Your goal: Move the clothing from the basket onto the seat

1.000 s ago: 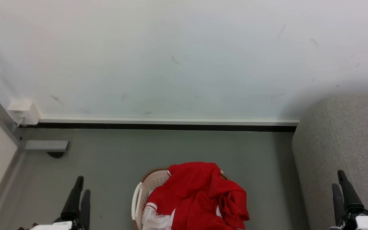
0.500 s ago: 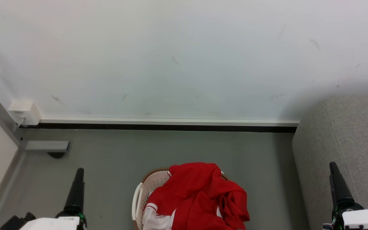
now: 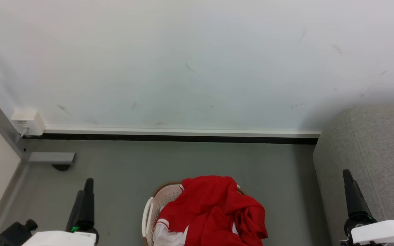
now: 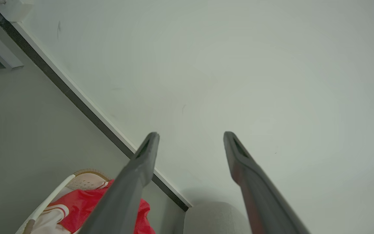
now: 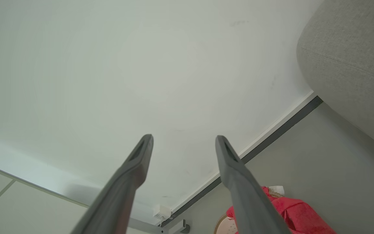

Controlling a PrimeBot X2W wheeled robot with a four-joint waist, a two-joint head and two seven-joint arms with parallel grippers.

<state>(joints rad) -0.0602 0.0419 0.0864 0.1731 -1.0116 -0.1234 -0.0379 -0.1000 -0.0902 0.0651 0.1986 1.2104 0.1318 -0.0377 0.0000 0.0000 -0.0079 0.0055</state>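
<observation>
Head view: a basket (image 3: 164, 198) is seen on the grey floor (image 3: 183, 160) at the bottom centre, with a white wall (image 3: 197, 61) behind it and a sofa (image 3: 378, 147) at the right edge.
Garment: the red garment (image 3: 214, 212) is heaped in the basket, bunched up and draped over the right side of the rim. A white panel with striped trim is shown at its lower left.
Basket: cream plastic, pierced with rows of small holes and edged with a brown rim. Its left wall and handle are left uncovered.
Sofa: grey woven fabric with a rounded corner. It is placed near the basket but apart from it, with floor between them.
Left wrist view: the left gripper (image 4: 191, 135) is shown with its two fingers spread wide, the wall seen in the gap. The garment and basket rim are seen beneath one finger.
Right wrist view: the right gripper (image 5: 183, 137) is likewise held wide apart, gripping no object. The sofa is seen at the upper right and the garment at the bottom.
Arm positions: in the head view the left gripper is placed low at the left, well apart from the basket. The right one is seen low at the right against the sofa's side, and contact cannot be judged.
</observation>
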